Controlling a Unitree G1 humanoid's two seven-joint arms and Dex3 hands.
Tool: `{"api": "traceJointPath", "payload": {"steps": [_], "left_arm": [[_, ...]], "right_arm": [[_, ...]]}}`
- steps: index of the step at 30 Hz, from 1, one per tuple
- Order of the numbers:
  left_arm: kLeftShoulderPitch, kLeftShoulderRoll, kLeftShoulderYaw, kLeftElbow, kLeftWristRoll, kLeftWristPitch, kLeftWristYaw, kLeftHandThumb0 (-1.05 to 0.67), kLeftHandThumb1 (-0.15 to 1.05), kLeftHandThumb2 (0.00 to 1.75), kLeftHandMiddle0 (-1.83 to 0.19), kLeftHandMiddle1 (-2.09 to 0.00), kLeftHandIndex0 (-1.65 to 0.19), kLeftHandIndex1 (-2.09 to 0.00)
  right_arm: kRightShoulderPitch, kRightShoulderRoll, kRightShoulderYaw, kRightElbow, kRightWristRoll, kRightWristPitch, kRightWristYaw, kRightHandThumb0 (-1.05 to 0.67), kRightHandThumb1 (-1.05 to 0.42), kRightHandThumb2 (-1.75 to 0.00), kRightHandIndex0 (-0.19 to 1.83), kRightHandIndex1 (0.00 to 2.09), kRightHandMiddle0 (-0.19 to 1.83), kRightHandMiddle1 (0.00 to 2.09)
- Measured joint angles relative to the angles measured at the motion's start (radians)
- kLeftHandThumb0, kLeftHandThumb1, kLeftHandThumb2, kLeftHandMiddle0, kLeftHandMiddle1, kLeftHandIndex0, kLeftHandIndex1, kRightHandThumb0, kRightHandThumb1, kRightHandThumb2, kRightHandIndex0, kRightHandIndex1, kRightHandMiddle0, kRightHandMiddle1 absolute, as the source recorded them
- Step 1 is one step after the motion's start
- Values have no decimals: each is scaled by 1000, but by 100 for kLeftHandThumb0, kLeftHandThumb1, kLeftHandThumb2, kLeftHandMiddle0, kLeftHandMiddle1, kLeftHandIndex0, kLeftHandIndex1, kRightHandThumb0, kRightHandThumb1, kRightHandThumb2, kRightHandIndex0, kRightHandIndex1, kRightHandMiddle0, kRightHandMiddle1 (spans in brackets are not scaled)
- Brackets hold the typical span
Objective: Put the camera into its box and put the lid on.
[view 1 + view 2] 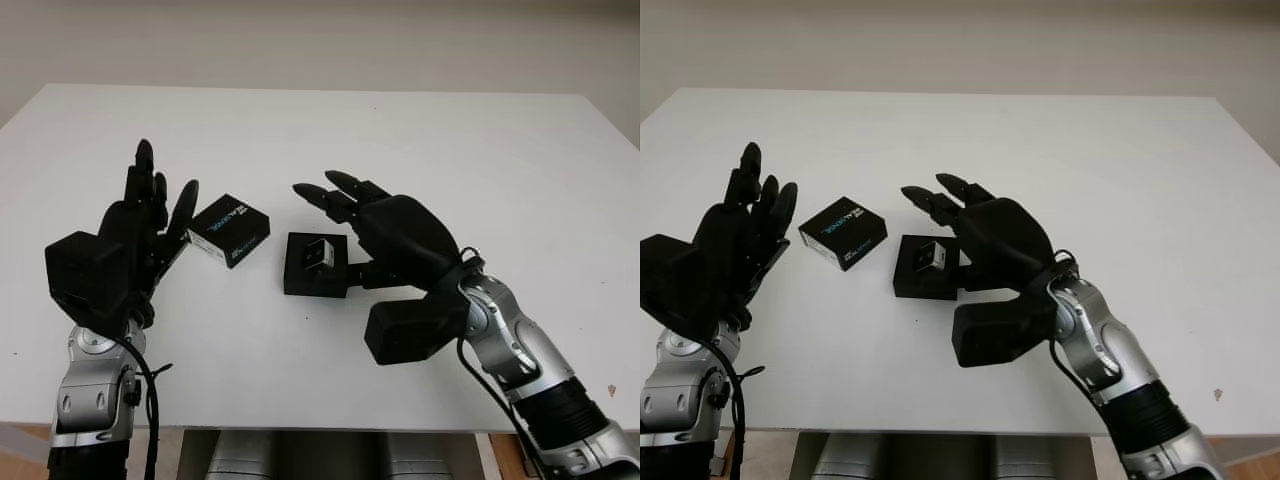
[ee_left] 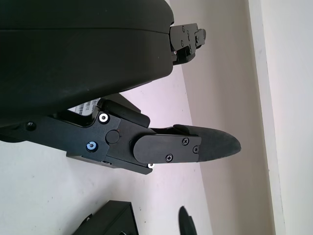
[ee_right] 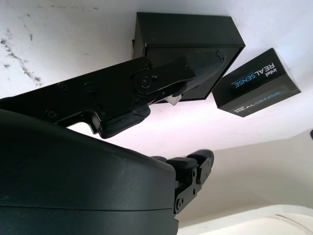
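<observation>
Lid, black with RealSense lettering, lies on the white table just to the left of the open box, a narrow strip of table between them and its long axis slanted relative to the box. The camera, silvery, already sits inside the box, so by my reading the lid is the piece left to move.

The left hand is open and holds nothing; it stands just beyond the lid's far-left side, fingertips beside its edge, and is the nearer hand to it. The right hand is also open, hovering just right of the box with its fingers reaching over the box's far rim and one digit over its right wall.

Whether that digit touches the box I cannot tell. The box's right wall is partly hidden behind the right hand.
</observation>
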Motion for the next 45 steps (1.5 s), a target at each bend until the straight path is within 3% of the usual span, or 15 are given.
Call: {"api": "traceJointPath", "payload": {"steps": [4,7,10,33,45], "left_arm": [[1,0,0,0,0,-1,1,-72,105,38,11,-5,14,-5],[2,0,-1,0,0,-1,2,-72,105,39,11,-5,15,-5],[3,0,-3,0,2,-1,2,-72,105,39,11,-5,15,-5],[3,0,-8,0,2,-5,5,-73,105,38,10,-6,15,-5],[9,0,-8,-2,14,-5,6,-72,105,38,11,-5,15,-5]], "right_arm": [[-8,16,-4,16,8,46,-2,-74,-93,-4,28,17,45,33],[-8,35,-12,33,10,70,-34,-72,-90,-5,33,12,36,68],[-8,48,-19,46,12,84,-58,-72,-91,-6,32,9,33,83],[35,49,-7,17,27,101,-40,-78,-93,-6,29,6,35,88],[46,57,32,61,-48,100,-156,-60,-93,-6,39,10,46,94]]}}
